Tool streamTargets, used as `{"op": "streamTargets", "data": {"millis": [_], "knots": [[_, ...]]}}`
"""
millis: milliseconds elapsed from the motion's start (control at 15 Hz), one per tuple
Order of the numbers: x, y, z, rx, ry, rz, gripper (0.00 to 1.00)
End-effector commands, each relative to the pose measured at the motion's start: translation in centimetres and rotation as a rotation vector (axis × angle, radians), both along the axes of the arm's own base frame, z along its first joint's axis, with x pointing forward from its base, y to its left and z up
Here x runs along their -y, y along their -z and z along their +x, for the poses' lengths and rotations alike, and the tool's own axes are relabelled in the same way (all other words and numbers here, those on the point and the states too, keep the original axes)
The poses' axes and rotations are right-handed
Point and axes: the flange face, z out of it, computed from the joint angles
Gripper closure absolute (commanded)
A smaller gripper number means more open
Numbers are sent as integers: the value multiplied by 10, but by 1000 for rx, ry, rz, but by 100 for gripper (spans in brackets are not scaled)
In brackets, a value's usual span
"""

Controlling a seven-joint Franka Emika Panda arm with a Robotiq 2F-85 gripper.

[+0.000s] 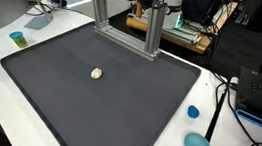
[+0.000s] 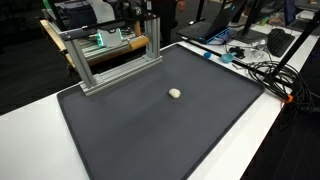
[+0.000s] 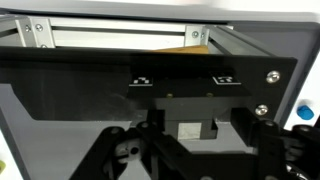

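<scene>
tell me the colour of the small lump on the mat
Cream to off-white; the lump shows best in an exterior view.

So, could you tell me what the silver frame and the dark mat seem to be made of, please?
The silver rectangular bar frame looks like extruded aluminium with a satin finish: pale grey sheen, straight square bars. The large dark grey mat seems rubber or foam, matt: it shows no glare and has rounded corners; which one is unclear.

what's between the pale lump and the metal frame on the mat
Only bare black mat separates pale lump from metal frame, in both exterior views.
</scene>
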Motion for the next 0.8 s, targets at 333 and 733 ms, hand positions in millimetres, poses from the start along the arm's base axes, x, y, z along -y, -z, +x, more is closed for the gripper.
{"op": "streamTargets", "data": {"millis": [333, 733], "knots": [[-4, 13, -3, -61, -61, 80, 67], [-6, 14, -3, -44, -129, 64, 33]]}}
